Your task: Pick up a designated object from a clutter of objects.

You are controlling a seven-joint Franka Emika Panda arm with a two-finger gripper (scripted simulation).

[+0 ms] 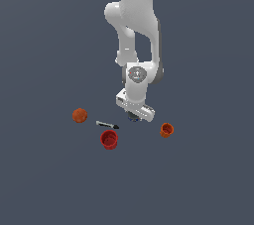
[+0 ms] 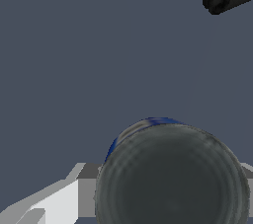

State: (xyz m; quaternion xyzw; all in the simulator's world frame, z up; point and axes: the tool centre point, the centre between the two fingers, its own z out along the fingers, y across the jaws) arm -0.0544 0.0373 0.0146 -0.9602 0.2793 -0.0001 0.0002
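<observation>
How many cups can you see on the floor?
2. The red cup sits nearest the exterior view's bottom, beside the black-and-white stick. The smaller orange cup sits toward that view's right. Nothing seems hidden, though the arm covers some floor.

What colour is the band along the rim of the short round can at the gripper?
Blue, on a dark grey can; it shows best in the wrist view.

Ground (image 1: pixel 49 184): one flat surface, dark slate grey with a blue cast, matte. In the exterior view it fills the frame to all four borders, with an even tone from the exterior view's left to its right (a simulator's flat shading, with hardly any gradient). Wrist view: the same grey-blue ground (image 2: pixel 74 70) takes up most of the picture. A faint straight diagonal seam of slightly differing tone crosses it; what causes it cannot be told.
</observation>
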